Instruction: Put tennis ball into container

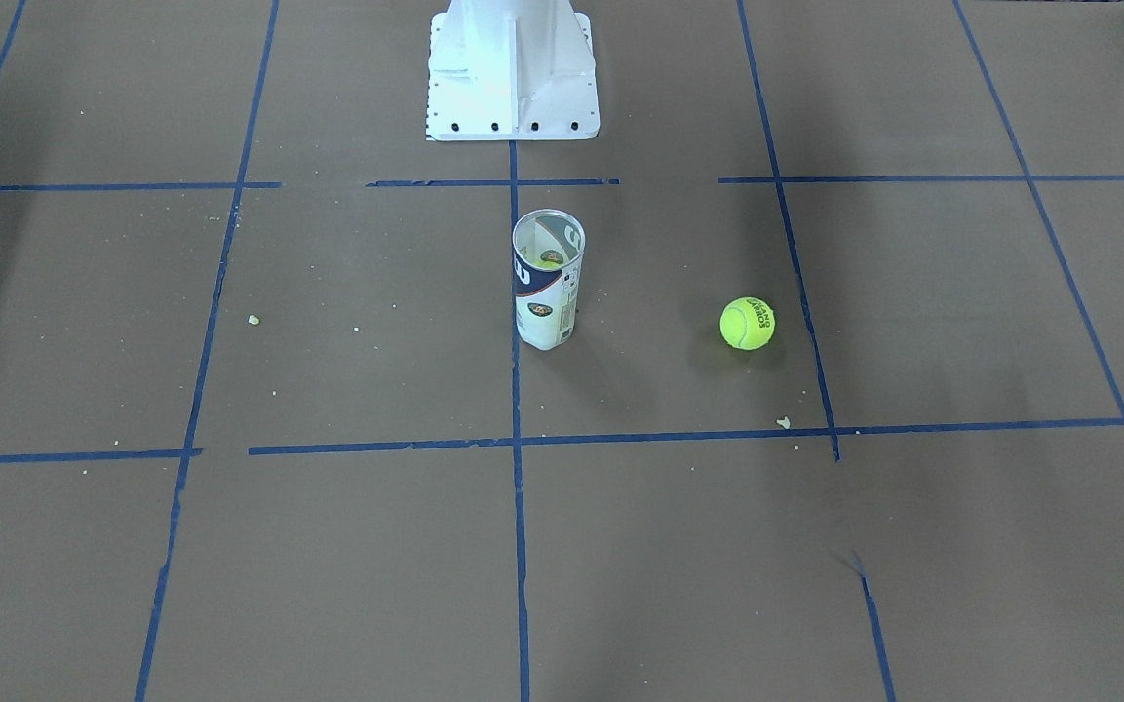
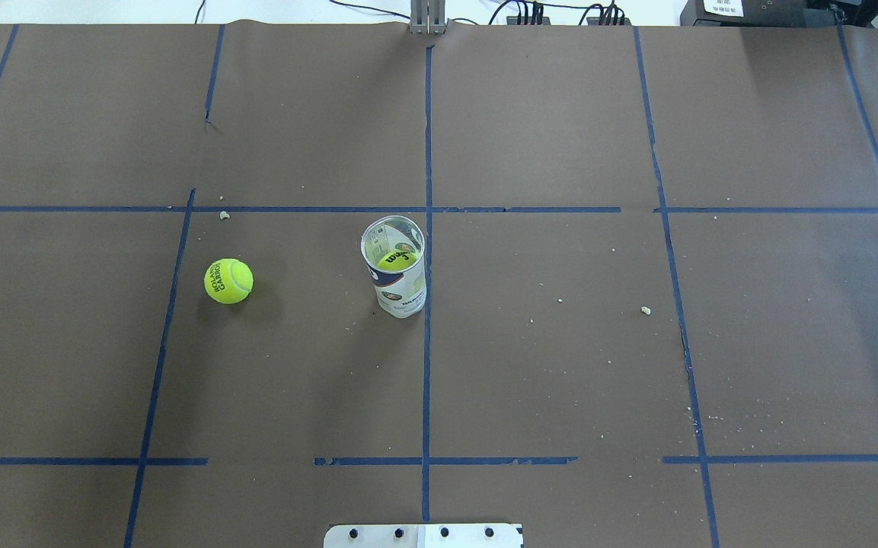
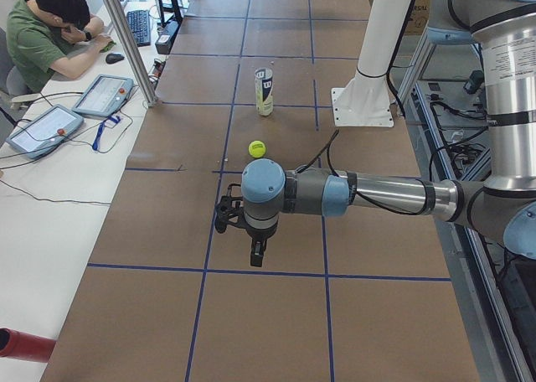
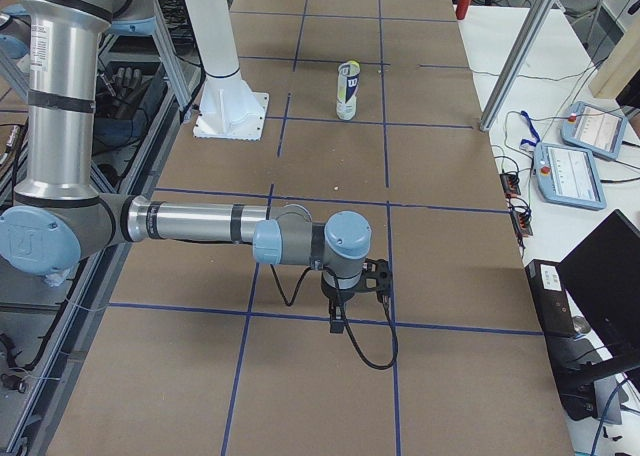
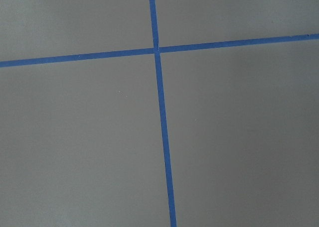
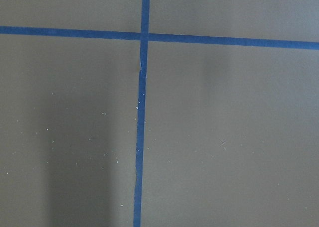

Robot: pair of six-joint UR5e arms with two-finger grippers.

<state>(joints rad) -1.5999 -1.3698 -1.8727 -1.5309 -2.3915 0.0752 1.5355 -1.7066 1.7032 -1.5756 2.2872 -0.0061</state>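
The left gripper hung above the tabletop; whether its fingers stood wide or narrow could not be told. The tennis ball lay on the tabletop, left of the container and well apart from it. The container stood upright and open just beside the centre tape line, a second ball inside it. The right gripper hung above the tabletop, and the state of its fingers could not be told either.

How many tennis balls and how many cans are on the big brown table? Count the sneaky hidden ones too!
Tennis balls: 2 (a loose tennis ball on the table, and a second tennis ball down inside the can)
Tennis-ball can: 1, standing upright with its top open
Total: 3
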